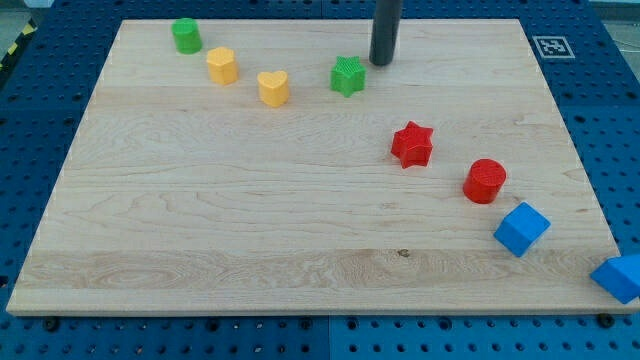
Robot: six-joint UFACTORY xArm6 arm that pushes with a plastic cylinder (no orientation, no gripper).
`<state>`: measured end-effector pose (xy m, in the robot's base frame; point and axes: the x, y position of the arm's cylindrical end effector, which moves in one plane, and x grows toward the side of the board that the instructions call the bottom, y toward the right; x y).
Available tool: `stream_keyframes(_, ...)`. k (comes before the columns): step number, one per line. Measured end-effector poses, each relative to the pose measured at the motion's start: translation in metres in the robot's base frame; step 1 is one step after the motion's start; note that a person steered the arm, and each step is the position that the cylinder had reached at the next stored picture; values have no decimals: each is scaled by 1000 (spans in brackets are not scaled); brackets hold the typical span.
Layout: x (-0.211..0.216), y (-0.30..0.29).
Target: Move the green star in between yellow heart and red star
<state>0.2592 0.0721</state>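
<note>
The green star [348, 76] lies near the view's top, right of centre. The yellow heart [273, 88] is to its left, a short gap away. The red star [411, 145] is below and to the right of the green star. My tip [381, 62] rests on the board just right of and slightly above the green star, a small gap from it.
A yellow block [221, 65] and a green cylinder [186, 36] lie toward the view's top left. A red cylinder [485, 181] and two blue blocks [521, 229] [619, 277] run toward the bottom right. The wooden board [200, 220] sits on a blue pegboard.
</note>
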Motion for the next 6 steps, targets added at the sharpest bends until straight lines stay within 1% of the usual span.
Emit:
stream_keyframes(1, -19, -43)
stream_keyframes(2, -1, -54)
stream_keyframes(4, 91, -26)
stream_keyframes(5, 108, -14)
stream_keyframes(6, 88, -6)
